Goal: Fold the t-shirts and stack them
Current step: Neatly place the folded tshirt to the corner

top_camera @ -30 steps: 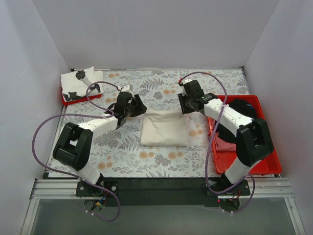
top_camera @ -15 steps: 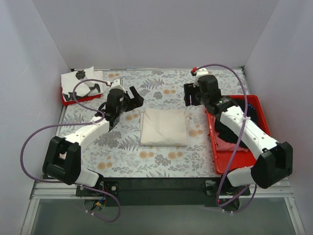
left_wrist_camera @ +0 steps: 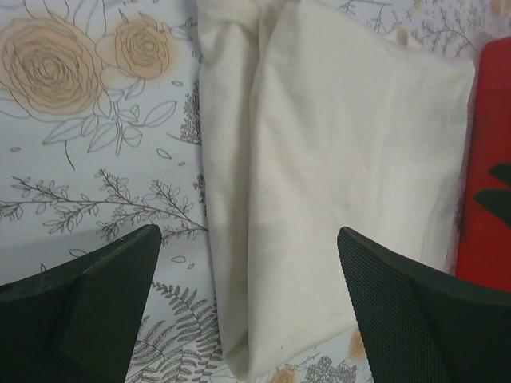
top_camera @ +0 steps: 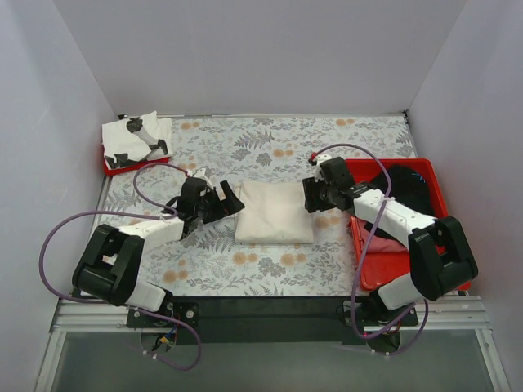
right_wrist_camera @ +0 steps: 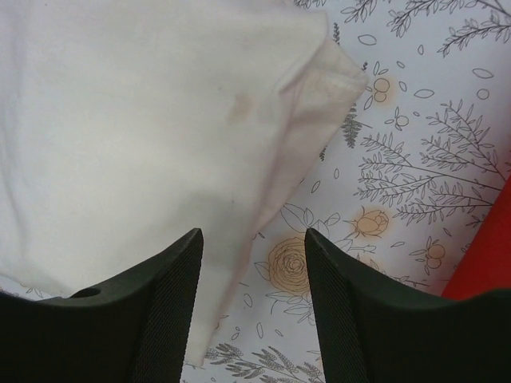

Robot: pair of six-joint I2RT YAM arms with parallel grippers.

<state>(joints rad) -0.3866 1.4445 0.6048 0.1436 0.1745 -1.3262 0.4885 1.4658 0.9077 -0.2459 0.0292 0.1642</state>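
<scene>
A cream-white t-shirt [top_camera: 274, 211] lies folded into a flat rectangle at the table's middle. It also shows in the left wrist view [left_wrist_camera: 335, 167] and the right wrist view [right_wrist_camera: 136, 128]. My left gripper [top_camera: 230, 202] is open and empty, low at the shirt's left edge; in its wrist view [left_wrist_camera: 249, 307] the jaws straddle that edge. My right gripper [top_camera: 308, 194] is open and empty at the shirt's right edge [right_wrist_camera: 254, 299]. A white t-shirt with black marks [top_camera: 135, 139] lies on the back-left tray. Black [top_camera: 404, 186] and pinkish [top_camera: 382, 242] t-shirts lie in the right tray.
A red tray [top_camera: 445, 269] stands along the right side; its edge shows in both wrist views [left_wrist_camera: 489, 183] [right_wrist_camera: 487, 259]. A smaller red tray [top_camera: 114, 169] is at the back left. A floral cloth [top_camera: 245, 147] covers the table. Grey walls enclose three sides.
Both arms have swung out and back in toward the folded shirt, ending low at its left and right edges. The shirt has not moved.
</scene>
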